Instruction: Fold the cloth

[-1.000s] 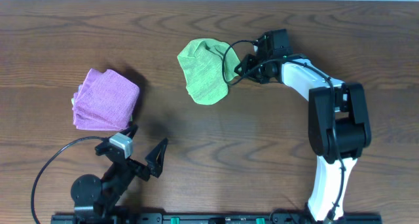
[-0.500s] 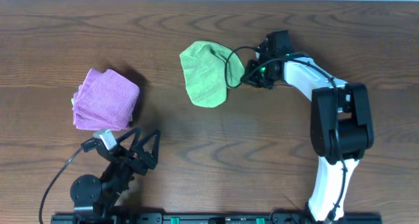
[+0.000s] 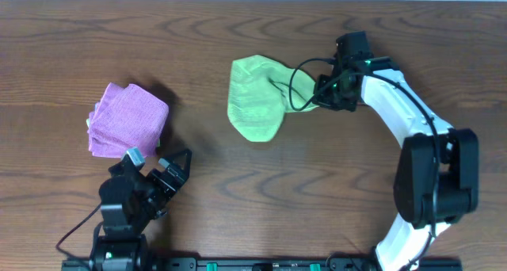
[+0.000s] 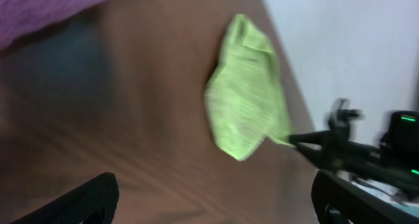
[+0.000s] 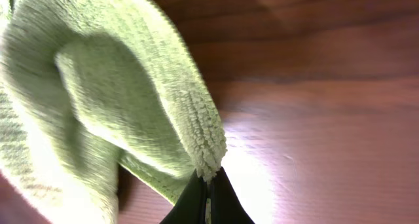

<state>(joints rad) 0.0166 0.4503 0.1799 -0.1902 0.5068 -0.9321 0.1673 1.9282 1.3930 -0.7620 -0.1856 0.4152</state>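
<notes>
Right end effector [image 5: 208,186] pinches the green cloth [image 3: 257,108] by its edge on the desk [image 3: 253,215]. Left end effector [image 4: 216,201] stands spread and empty near the pink cloth [image 3: 127,120].

The overhead camera looks straight down on the whole desk [image 3: 238,33], the left wrist low across it from afar, the right wrist close up, all sharing the green cloth [image 3: 255,108].

Green cloth [image 3: 257,108]: terry texture, bunched into a loose, elongated heap at mid-worktop [image 3: 261,192], upper half. Right edge drawn to a point, pinched between the right fingers [image 5: 191,201]. No clean fold visible.
</notes>
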